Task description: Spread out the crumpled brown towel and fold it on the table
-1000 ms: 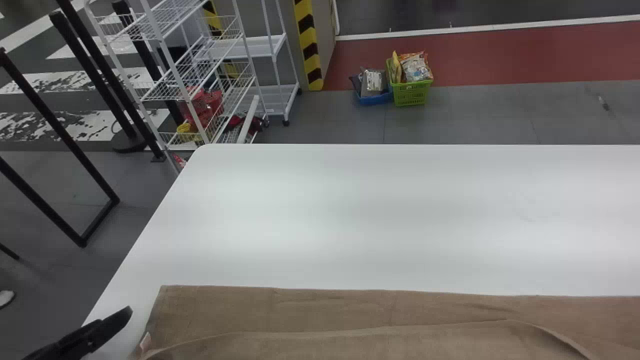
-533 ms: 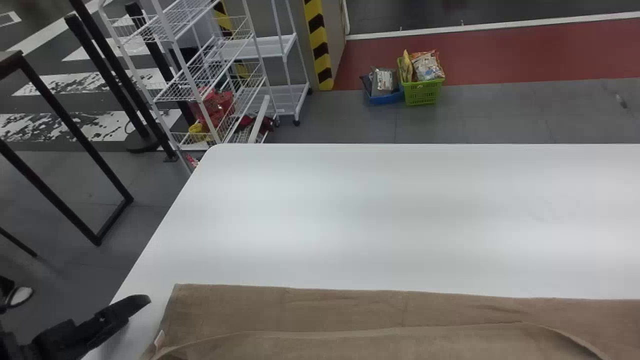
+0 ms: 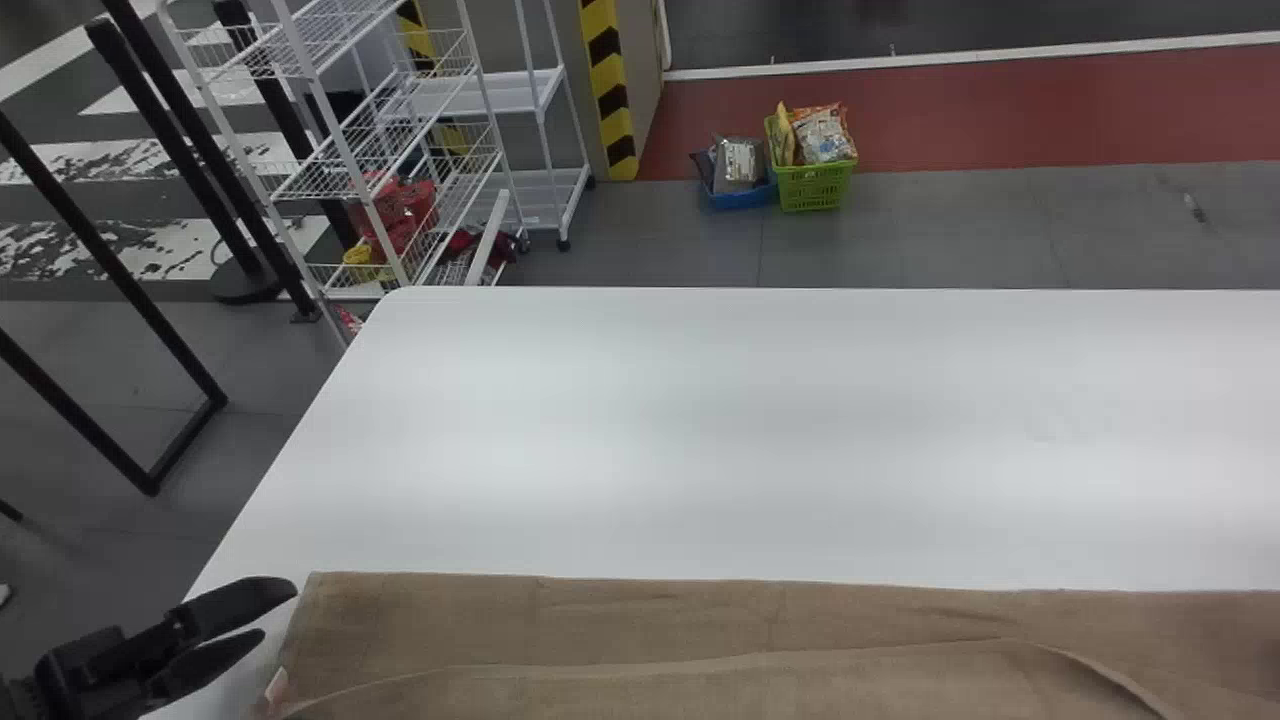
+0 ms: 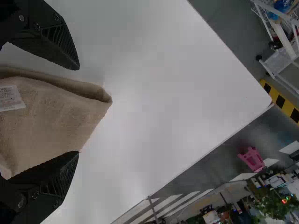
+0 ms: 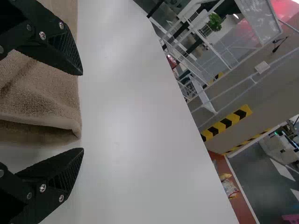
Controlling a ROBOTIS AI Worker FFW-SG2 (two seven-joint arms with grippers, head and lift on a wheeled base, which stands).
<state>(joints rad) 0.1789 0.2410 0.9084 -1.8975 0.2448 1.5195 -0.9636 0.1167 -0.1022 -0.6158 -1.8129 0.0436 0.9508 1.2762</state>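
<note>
Pinching both layers squarely at the ends should keep the fold even; left gripper (image 3: pixel 280 612) and right gripper (image 5: pixel 83 111) gape open by the brown towel (image 3: pixel 700 622), partly folded along the table's (image 3: pixel 700 430) near side.

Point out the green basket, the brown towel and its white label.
Green basket (image 3: pixel 815 188), head view: its front wall.
Brown towel (image 3: pixel 650 622), head view: flat strip near its far edge.
White label (image 4: pixel 10 98), left wrist view: middle of its face.

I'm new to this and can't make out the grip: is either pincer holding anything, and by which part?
Nothing is held: the left pincer and right pincer both stand open near the brown towel.
</note>
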